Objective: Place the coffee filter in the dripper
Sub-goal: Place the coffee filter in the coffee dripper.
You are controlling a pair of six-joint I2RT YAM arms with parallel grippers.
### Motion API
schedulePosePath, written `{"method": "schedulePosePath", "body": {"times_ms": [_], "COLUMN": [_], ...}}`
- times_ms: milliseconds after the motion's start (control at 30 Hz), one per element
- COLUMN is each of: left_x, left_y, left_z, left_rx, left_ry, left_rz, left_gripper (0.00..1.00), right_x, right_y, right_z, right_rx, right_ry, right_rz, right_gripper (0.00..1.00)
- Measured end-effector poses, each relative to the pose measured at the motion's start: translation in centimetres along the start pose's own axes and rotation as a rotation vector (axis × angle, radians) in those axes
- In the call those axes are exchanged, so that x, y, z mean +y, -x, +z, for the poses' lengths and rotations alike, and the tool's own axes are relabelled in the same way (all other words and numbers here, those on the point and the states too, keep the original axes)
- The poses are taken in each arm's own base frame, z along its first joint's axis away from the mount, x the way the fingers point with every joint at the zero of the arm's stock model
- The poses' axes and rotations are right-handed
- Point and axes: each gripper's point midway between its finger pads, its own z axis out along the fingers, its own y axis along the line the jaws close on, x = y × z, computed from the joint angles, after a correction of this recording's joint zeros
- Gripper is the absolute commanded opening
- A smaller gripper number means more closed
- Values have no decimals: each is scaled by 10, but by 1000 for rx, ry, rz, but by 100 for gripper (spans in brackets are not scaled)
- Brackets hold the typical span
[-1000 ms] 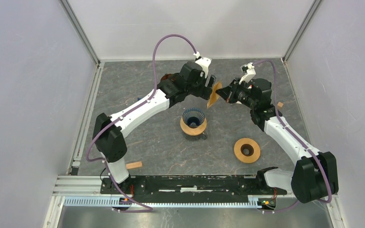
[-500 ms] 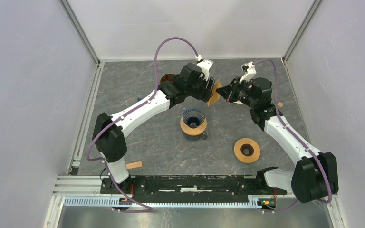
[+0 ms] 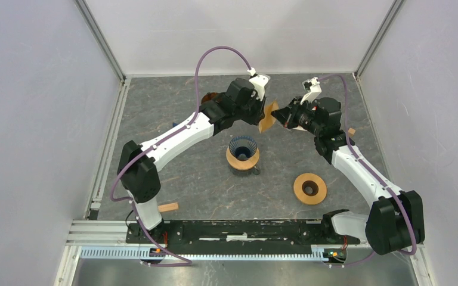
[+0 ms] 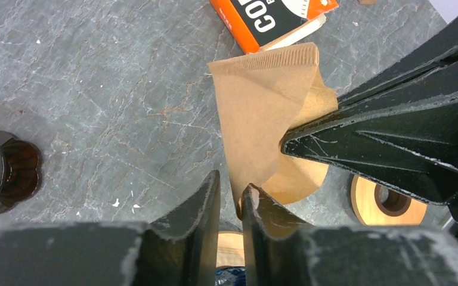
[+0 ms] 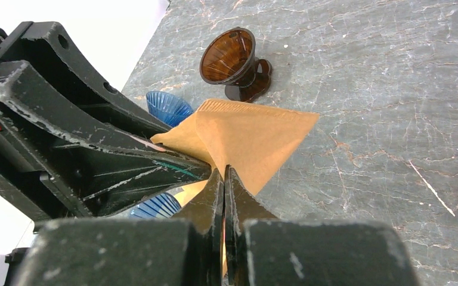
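Observation:
A brown paper coffee filter (image 3: pixel 267 119) hangs in the air at the back centre, between the two arms. My right gripper (image 5: pixel 224 170) is shut on the filter's (image 5: pixel 250 134) lower part. My left gripper (image 4: pixel 232 182) comes at it from the other side. Its jaws stand a narrow gap apart, with the filter's (image 4: pixel 262 113) bottom edge dipping between them against the right finger. The blue dripper (image 3: pixel 243 146) sits on a wooden ring stand just below and in front of both grippers, and nothing is in it.
A brown dripper (image 5: pixel 232 56) and another blue one (image 5: pixel 168 107) stand behind on the left. An orange filter box (image 4: pixel 268 18) lies at the back. A bare wooden ring stand (image 3: pixel 309 188) sits front right, a wooden piece (image 3: pixel 168 207) front left. Walls enclose the table.
My left gripper has shifted right onto the filter and its jaws have narrowed from wide open to a slim gap around the paper's edge. The right gripper has kept its hold.

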Motion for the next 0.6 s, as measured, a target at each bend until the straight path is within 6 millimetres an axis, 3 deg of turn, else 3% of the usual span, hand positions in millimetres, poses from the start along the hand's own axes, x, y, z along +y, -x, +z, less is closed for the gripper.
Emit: {"method": "schedulePosePath", "body": {"times_ms": [167, 367, 600], "left_x": [-3, -3, 6], "left_y": [2, 5, 6], "left_z": [6, 7, 8], "left_rx": [3, -1, -3], "left_ry": [-14, -12, 40], "left_rz": [0, 1, 8], "left_gripper": [2, 2, 2], "right_x": [-4, -13, -8], "right_y": [1, -5, 7], "right_z": [0, 1, 4], "right_rx": [-6, 11, -5], "right_ry": [-20, -84, -123], "right_rz": [-14, -64, -168], "right_gripper": [0, 1, 8]}}
